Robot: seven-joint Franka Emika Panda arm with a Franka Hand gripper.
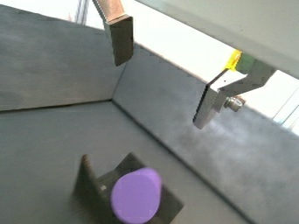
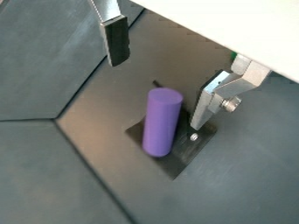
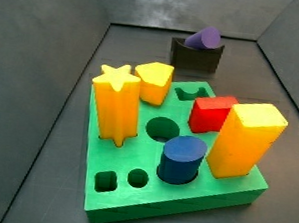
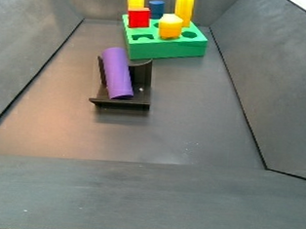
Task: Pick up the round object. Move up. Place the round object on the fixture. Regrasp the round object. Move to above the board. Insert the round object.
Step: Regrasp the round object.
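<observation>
Placing done, regrasp pending — purple peg (image 2: 162, 121) lying in the notch of the fixture (image 4: 122, 97). Pincer (image 2: 170, 68) empty, fingers apart, above it. Next: lower, straddle peg, close, then carry to green board (image 4: 177, 45).

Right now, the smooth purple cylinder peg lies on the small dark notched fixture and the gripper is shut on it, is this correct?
Not quite. The purple cylinder peg does lie on the dark notched fixture, but the gripper is open, its fingers apart and clear of the peg, as both wrist views show.
</observation>
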